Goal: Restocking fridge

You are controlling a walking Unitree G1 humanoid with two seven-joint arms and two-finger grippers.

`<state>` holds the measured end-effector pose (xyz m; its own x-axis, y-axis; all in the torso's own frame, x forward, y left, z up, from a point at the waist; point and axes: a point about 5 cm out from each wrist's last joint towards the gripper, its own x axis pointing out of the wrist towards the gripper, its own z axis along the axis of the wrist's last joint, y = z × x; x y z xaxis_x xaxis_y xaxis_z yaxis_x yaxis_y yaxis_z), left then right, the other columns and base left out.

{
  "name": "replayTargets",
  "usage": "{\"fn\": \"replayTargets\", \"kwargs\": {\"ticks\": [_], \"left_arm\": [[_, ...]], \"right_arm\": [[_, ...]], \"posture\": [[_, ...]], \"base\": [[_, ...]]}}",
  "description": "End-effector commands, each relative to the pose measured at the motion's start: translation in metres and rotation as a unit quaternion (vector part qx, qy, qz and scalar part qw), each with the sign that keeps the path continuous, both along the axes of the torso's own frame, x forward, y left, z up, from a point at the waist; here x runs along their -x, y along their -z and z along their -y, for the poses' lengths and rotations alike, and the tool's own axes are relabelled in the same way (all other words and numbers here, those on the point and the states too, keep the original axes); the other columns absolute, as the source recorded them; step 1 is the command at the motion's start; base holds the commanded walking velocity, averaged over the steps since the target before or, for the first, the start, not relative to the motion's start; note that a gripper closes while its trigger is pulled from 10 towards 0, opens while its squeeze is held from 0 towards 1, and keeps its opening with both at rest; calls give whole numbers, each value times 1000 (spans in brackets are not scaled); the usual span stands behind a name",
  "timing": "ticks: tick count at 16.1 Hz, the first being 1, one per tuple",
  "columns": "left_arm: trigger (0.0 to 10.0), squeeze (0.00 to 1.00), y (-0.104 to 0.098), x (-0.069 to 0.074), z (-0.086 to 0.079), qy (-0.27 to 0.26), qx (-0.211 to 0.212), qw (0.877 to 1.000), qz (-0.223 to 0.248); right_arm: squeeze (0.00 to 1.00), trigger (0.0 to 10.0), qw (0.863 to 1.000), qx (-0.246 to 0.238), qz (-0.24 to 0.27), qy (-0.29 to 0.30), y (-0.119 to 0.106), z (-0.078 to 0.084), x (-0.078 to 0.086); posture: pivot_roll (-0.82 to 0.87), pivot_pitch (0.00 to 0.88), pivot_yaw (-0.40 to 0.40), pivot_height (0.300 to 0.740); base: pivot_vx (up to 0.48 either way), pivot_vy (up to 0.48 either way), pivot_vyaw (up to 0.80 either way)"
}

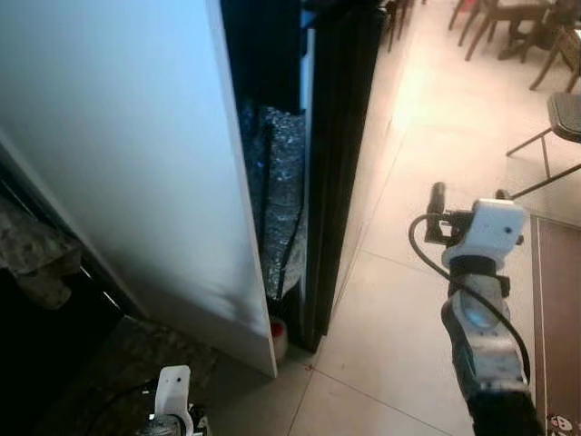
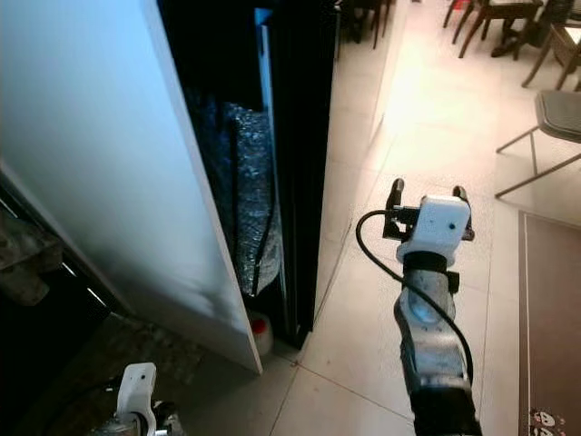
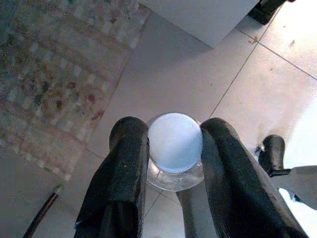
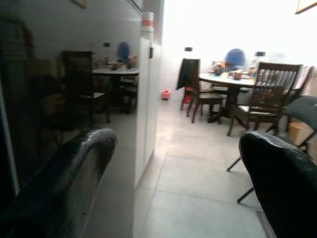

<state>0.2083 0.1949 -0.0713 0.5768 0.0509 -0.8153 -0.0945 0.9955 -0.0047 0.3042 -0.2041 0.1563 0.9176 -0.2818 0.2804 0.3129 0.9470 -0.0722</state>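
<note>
A clear bottle point(image 3: 174, 148) with a ribbed white cap sits clamped in the left gripper point(image 3: 173, 158) near the white fridge door point(image 1: 118, 163); the right gripper point(image 4: 173, 163), empty, spreads wide beside that door.

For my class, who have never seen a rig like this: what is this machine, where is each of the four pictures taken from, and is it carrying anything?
This is a wheeled robot with two silver arms, each ending in a gripper of two black fingers. The two wide pictures come from cameras in its head, looking down at a white fridge door standing open over a tiled floor, with the right gripper raised beside it. The other two come from cameras on its wrists. The left gripper is closed around a clear bottle with a white cap, seen from above. The right gripper is open and holds nothing; beyond it are a dining table and chairs.
</note>
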Motion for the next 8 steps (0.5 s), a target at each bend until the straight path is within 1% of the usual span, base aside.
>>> {"fn": "replayTargets", "kwargs": {"ticks": [1, 2, 3, 4, 6, 7, 8], "left_arm": [[10000, 0, 0, 1, -4, -7, -4, 1000, -2], [10000, 0, 1, 3, -5, -10, -3, 1000, -1], [10000, 0, 2, 6, -5, -10, 0, 1000, 0], [10000, 0, 3, 8, -5, -1, -1, 1000, 1], [10000, 0, 8, 18, -7, -7, -4, 1000, -4], [10000, 0, 12, 28, -8, -26, -3, 1000, -11], [10000, 0, 16, 37, -10, -38, -1, 999, -18]], "right_arm": [[0, 10000, 999, 21, 26, -1, -10, -11, 10], [0, 10000, 999, 25, 24, -16, -10, -16, 11], [0, 10000, 999, 7, 18, -42, -7, -20, 13], [0, 10000, 999, 23, 14, -35, -6, -19, 15], [0, 10000, 999, 14, -6, -45, 3, -28, 25], [0, 10000, 997, 33, -8, -74, 5, -36, 33], [0, 10000, 995, 40, -12, -89, 6, -40, 41]], "posture": [[-190, 55, 62, 740], [-180, 66, 65, 740], [-170, 86, 70, 740], [-161, 90, 70, 740], [-154, 98, 65, 740], [-155, 88, 62, 740], [-162, 90, 65, 740]], "base": [[0, 0, 0], [0, 0, 0], [0, 0, 0], [0, 0, 0], [0, 0, 0], [0, 0, 0], [0, 0, 0]]}}
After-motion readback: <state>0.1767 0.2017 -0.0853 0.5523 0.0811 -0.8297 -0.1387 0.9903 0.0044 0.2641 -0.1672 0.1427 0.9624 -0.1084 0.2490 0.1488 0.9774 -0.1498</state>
